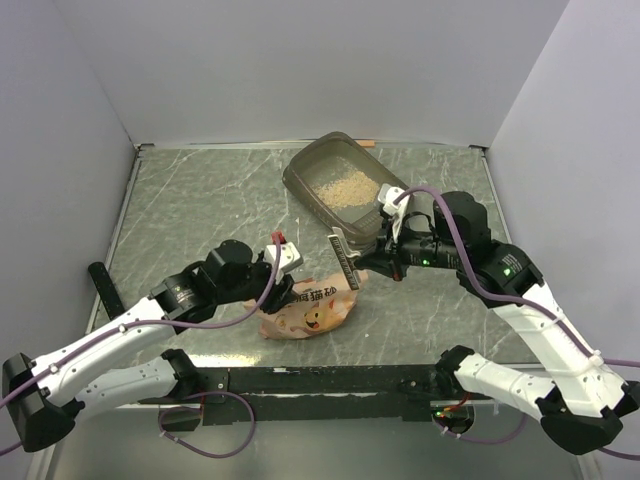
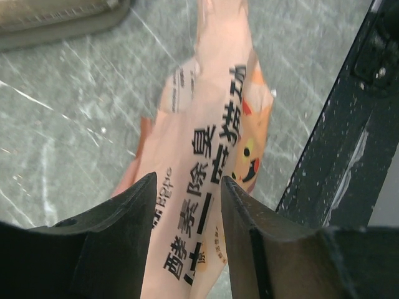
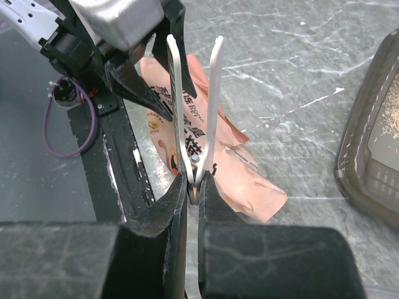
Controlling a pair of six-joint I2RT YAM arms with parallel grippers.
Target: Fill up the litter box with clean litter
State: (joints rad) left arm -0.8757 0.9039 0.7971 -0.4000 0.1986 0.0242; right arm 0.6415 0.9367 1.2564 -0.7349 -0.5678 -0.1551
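The grey-brown litter box (image 1: pixel 310 160) stands at the back centre-right with a thin layer of pale tan litter (image 1: pixel 345 187) inside; it also shows in the right wrist view (image 3: pixel 361 162). An orange-pink printed bag (image 1: pixel 312 310) lies near the front edge. My left gripper (image 1: pixel 283 290) is still open around the bag's left end; in its wrist view the bag (image 2: pixel 206 143) runs between the fingers (image 2: pixel 187 187). My right gripper (image 1: pixel 374 256) is shut on white-bladed scissors (image 1: pixel 343 257). The blades (image 3: pixel 194 93) stand open over the bag (image 3: pixel 249 180), to the right of the left fingers (image 3: pixel 140 81) and higher up.
A black rail (image 1: pixel 320 380) runs along the near edge, close to the bag. White walls close in the left, back and right of the marbled table (image 1: pixel 200 210). A small orange scrap (image 1: pixel 368 143) lies behind the box.
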